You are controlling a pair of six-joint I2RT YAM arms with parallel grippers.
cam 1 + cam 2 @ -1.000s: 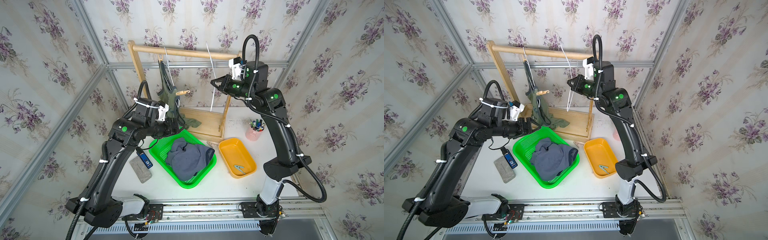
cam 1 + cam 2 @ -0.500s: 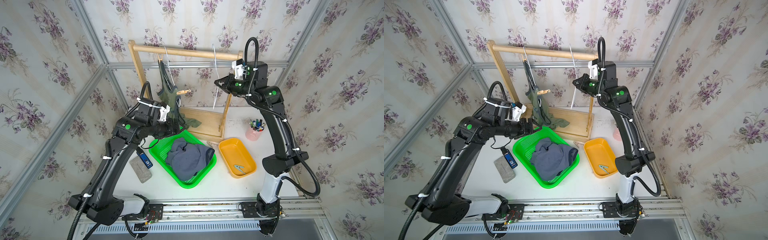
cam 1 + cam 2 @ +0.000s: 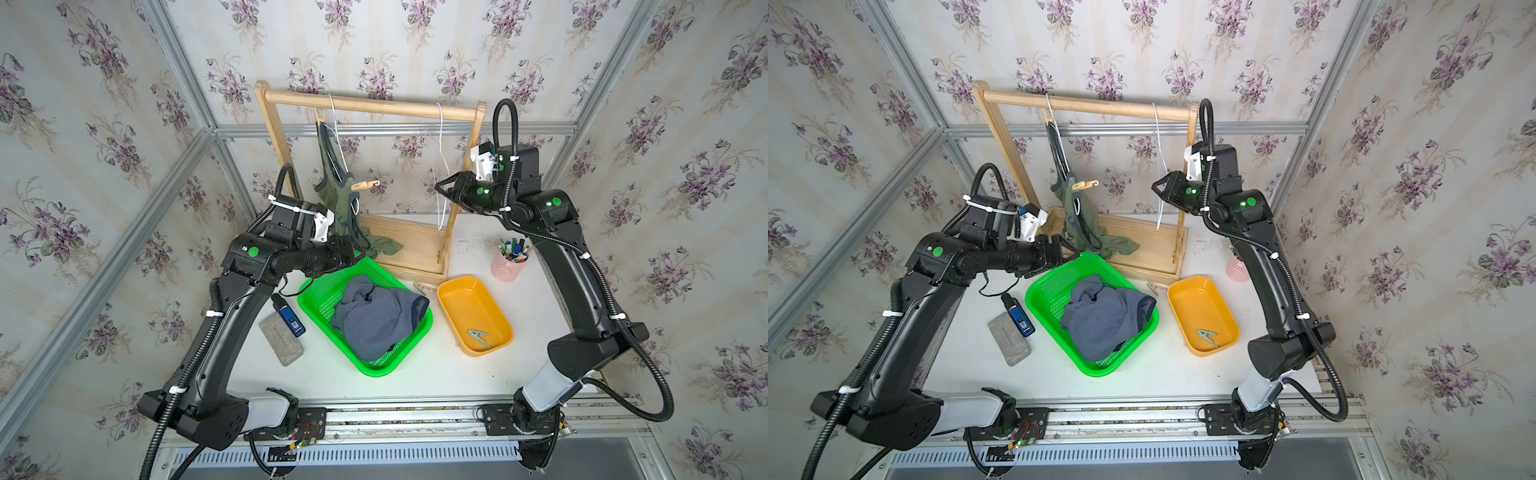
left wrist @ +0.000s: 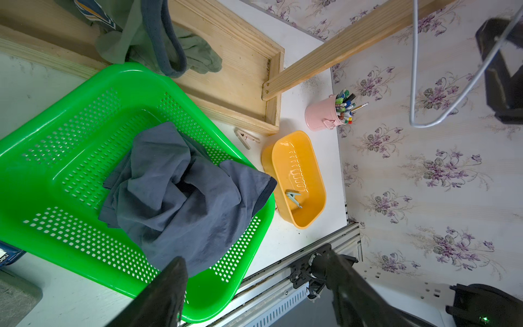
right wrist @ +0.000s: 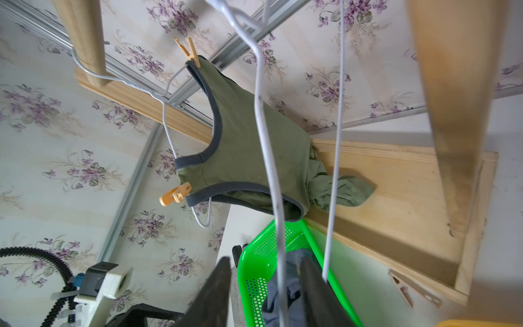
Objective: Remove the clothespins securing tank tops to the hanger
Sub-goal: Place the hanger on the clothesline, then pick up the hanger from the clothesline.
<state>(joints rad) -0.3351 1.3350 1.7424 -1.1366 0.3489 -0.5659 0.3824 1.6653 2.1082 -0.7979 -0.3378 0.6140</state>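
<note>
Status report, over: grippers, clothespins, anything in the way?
Left gripper open, near green basket. Right gripper open, empty hanger wire between its jaws. Two tan clothespins clipped on olive tank top. In the way: that hanger.

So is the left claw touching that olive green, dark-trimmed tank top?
Apart. Left wrist view: left gripper open and empty, olive green tank top well beyond it.

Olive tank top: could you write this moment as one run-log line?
olive tank top: pinned, two wooden clothespins | navy tank top: in green basket | left gripper: open | right gripper: open, around bare hanger wire
</note>
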